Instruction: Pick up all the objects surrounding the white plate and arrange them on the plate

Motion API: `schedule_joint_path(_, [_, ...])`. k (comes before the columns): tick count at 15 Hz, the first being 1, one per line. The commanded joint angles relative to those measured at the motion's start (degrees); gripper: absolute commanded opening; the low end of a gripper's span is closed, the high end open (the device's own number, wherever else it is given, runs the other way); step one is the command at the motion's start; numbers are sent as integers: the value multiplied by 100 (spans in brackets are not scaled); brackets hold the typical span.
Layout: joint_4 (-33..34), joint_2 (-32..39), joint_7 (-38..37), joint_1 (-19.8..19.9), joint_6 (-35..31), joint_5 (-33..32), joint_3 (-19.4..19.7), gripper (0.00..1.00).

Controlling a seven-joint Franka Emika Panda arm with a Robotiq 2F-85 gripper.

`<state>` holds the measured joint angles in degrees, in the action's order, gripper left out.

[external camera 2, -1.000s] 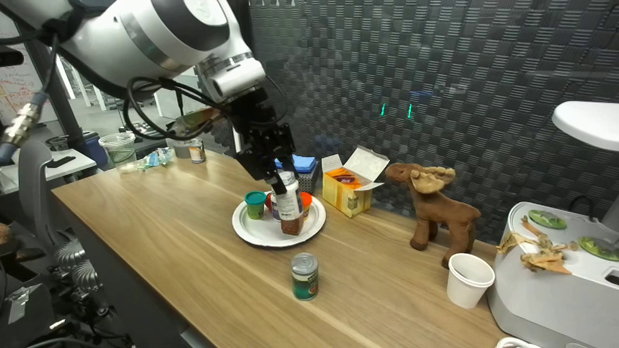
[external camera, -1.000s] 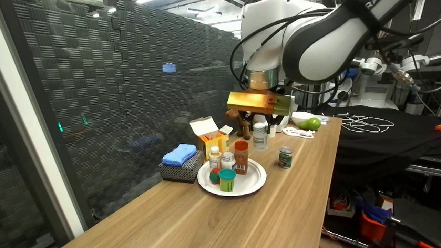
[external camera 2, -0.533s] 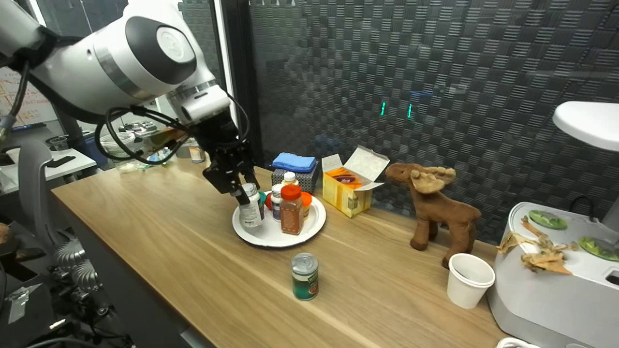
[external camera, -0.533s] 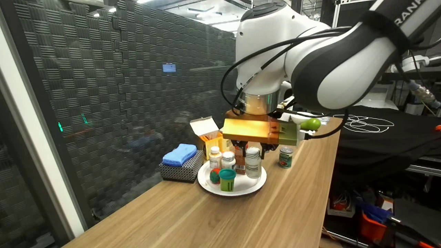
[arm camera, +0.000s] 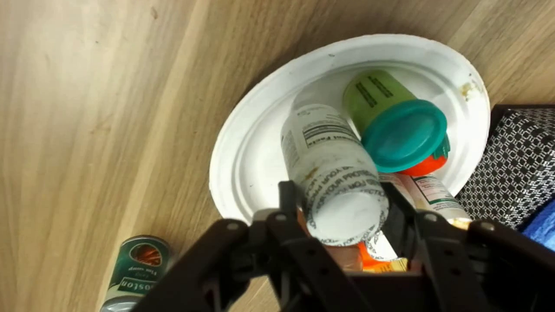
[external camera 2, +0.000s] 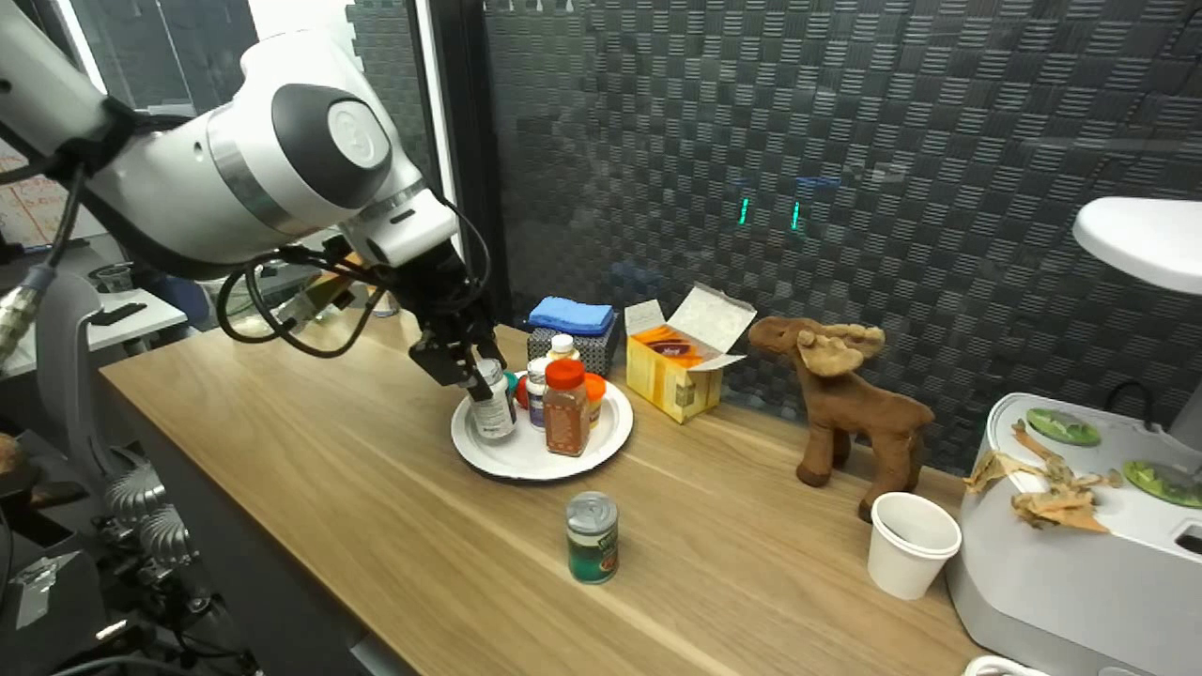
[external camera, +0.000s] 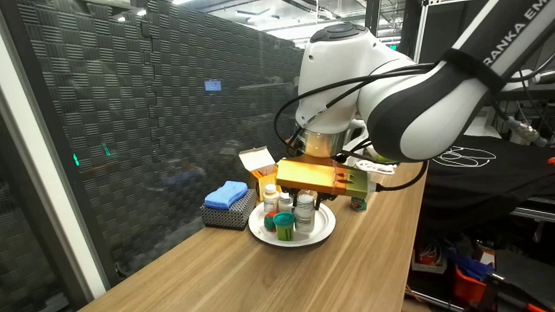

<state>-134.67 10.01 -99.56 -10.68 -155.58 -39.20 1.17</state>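
Observation:
My gripper point(external camera: 306, 205) points down and is shut on a white bottle point(external camera: 305, 221) near its cap, its fingers on either side in the wrist view point(arm camera: 338, 190). The bottle stands low over the front of the white plate point(external camera 2: 526, 466); I cannot tell whether its base touches. Beside it stands a green cup with a teal lid point(arm camera: 403, 134), with a small red item point(external camera: 269, 222) behind. Also on the plate are two white pill bottles point(external camera: 271, 200), a dark orange-capped bottle point(external camera 2: 566, 413) and an orange-lidded cup point(external camera 2: 594, 394), partly hidden.
A green can point(external camera 2: 593, 537) stands on the table near the plate. A patterned box point(external camera: 230, 216) with a blue cloth point(external camera: 225, 195) and a yellow open box point(external camera 2: 674, 376) stand close behind it. A brown toy moose point(external camera 2: 850, 413) and white paper cups point(external camera 2: 911, 545) stand farther along.
My gripper has carried the white bottle from above the area beyond the orange-capped bottle down over the plate. In the last half second it moved slightly closer to the teal-lidded cup.

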Motion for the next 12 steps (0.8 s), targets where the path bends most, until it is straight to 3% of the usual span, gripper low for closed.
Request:
schedule_joint_path(1, [33, 101, -62, 41, -402, -160, 95, 24])
schedule_joint_path(7, [18, 288, 33, 57, -792, -108, 136, 24])
schedule_joint_path(8, [2, 276, 18, 54, -821, -117, 148, 31])
schedule_joint_path(9, [-8, 265, -21, 37, -812, -160, 169, 74])
schedule_joint_path(10, [-34, 237, -43, 28, -814, -188, 184, 75])
schedule_joint_path(12, [-75, 155, -149, -7, -761, -282, 242, 88])
